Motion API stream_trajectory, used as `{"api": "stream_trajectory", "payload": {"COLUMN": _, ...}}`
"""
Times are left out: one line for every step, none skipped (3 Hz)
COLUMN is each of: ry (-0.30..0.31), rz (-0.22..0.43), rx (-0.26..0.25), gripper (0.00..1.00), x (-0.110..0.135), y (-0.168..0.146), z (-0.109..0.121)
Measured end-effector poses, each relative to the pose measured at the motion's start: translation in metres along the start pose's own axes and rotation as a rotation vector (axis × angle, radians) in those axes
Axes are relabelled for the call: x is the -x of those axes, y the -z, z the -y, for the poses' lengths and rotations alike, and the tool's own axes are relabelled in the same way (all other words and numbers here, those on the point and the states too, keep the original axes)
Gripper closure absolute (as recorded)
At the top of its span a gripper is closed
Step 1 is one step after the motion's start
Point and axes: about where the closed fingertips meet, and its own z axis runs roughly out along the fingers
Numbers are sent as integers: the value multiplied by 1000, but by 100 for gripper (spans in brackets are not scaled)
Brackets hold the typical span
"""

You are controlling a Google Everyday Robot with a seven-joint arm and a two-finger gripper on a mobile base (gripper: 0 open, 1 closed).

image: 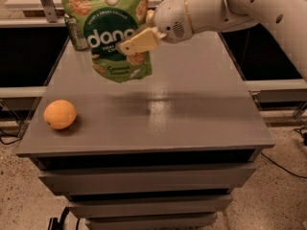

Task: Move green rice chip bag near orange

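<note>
While the hand [133, 44] holds the bag [103, 16] aloft, a can [76, 32] stands behind.

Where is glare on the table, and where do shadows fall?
Camera view: pale glare at the table centre; soft shadow below the green rice chip bag, held by the gripper above the rear left; small shadow beside the orange.

A grey table [192, 109] with stacked drawer fronts below stands on a speckled floor [283, 195]. 1 soda can [76, 32] stands upright at its far left corner. A black cable [287, 166] lies on the floor to the right.
</note>
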Motion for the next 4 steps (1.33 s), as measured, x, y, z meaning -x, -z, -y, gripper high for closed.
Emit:
{"api": "stream_trajectory", "payload": {"ry": 0, "rz": 84, "rx": -29, "gripper": 100, "x": 3, "y": -48, "z": 0}}
{"api": "stream_trajectory", "payload": {"ry": -21, "rz": 139, "rx": -48, "gripper": 100, "x": 7, "y": -88, "z": 3}}
{"api": "stream_trajectory", "payload": {"ry": -70, "rz": 162, "rx": -50, "gripper": 100, "x": 8, "y": -119, "z": -3}}
{"api": "stream_trajectory", "payload": {"ry": -113, "rz": 177, "rx": -42, "gripper": 100, "x": 7, "y": -135, "z": -13}}
